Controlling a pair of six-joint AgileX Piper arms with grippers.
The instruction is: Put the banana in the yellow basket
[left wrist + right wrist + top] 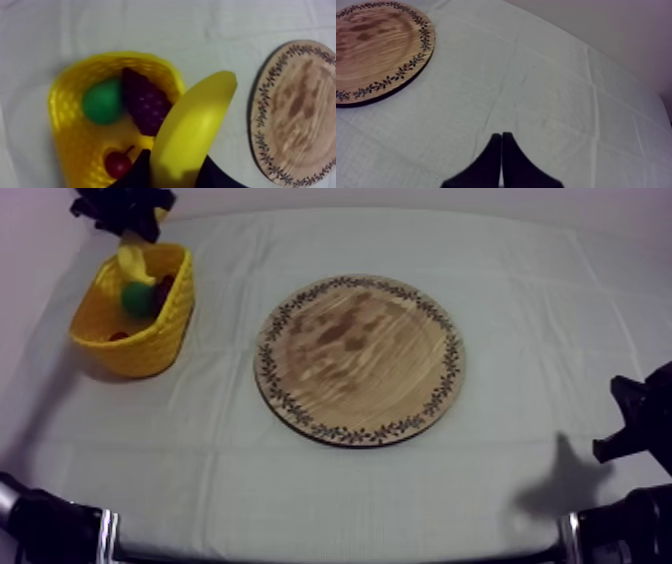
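My left gripper (128, 226) hangs over the yellow basket (105, 326) at the table's far left, shut on the banana (131, 263), which points down into the basket. In the left wrist view the banana (192, 130) sits between my black fingers (137, 172) above the basket (67, 130); a green pear (102, 101), a bunch of grapes (145, 102) and a small red fruit (117, 163) lie inside. The round wooden board (358, 358) in the middle is bare. My right gripper (501, 142) is shut on nothing above the cloth, low at the right (635, 423).
The board's patterned rim (411, 62) lies beside my right gripper's patch of cloth. Bare cloth stretches between the basket and the board (295, 112) and along the table's front edge.
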